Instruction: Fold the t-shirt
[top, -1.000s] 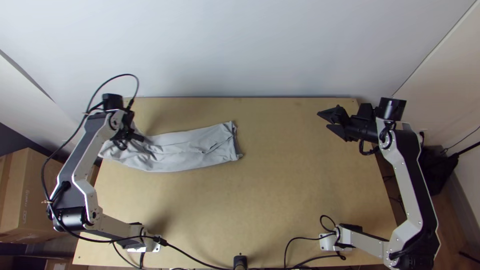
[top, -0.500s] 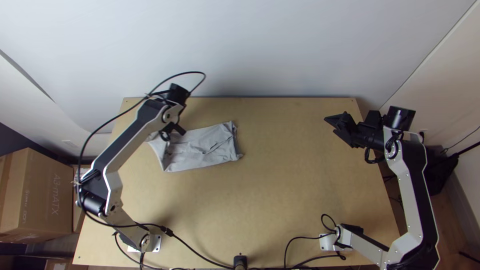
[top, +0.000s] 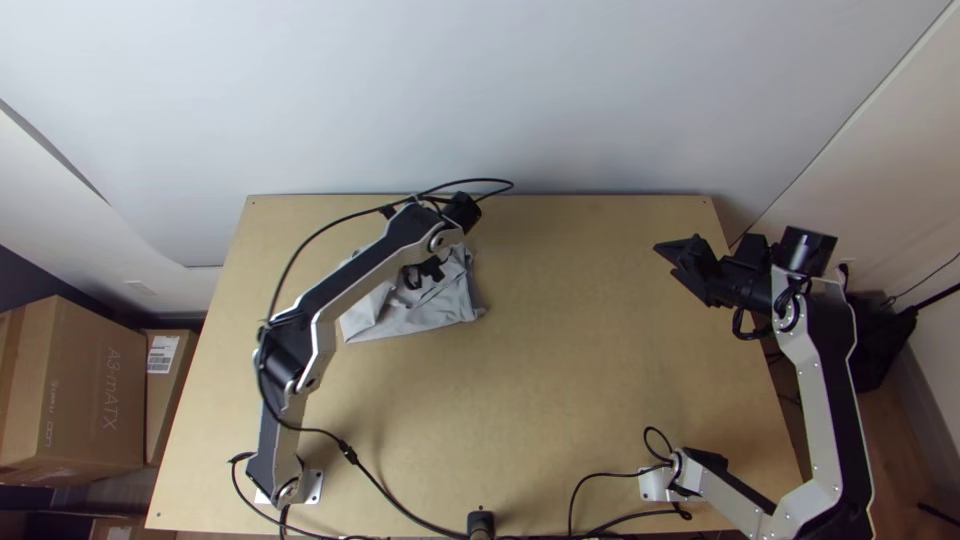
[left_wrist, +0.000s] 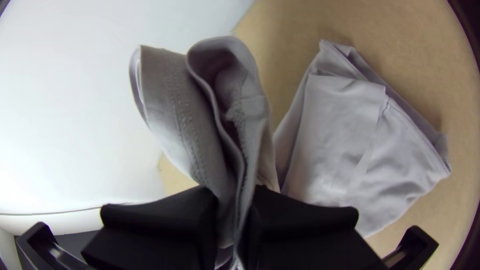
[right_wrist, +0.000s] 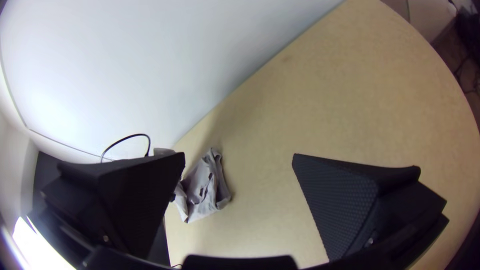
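Note:
The grey t-shirt (top: 415, 312) lies as a folded strip on the table, left of centre, its left part raised. Over it, my left gripper (top: 426, 272) has a bunched end of the cloth. Seen from the left wrist, my left gripper (left_wrist: 234, 205) is shut on that end, whose hemmed layers stick up between the fingers; the rest of the t-shirt (left_wrist: 345, 140) lies flat with some wrinkles. My right gripper (top: 664, 260) is above the table's right side, away from the cloth. In the right wrist view, my right gripper (right_wrist: 239, 156) stands open, the t-shirt (right_wrist: 204, 187) far beyond it.
Bare wooden table (top: 570, 340) lies between the cloth and the right arm. A white wall (top: 560, 90) rises behind the far edge. Cables run along the near edge, and cardboard boxes (top: 75, 390) stand off the table to the left.
My left gripper has moved right across the table, carrying the shirt's left end over the rest, so the strip on the table is shorter. The right gripper has shifted slightly right and nearer.

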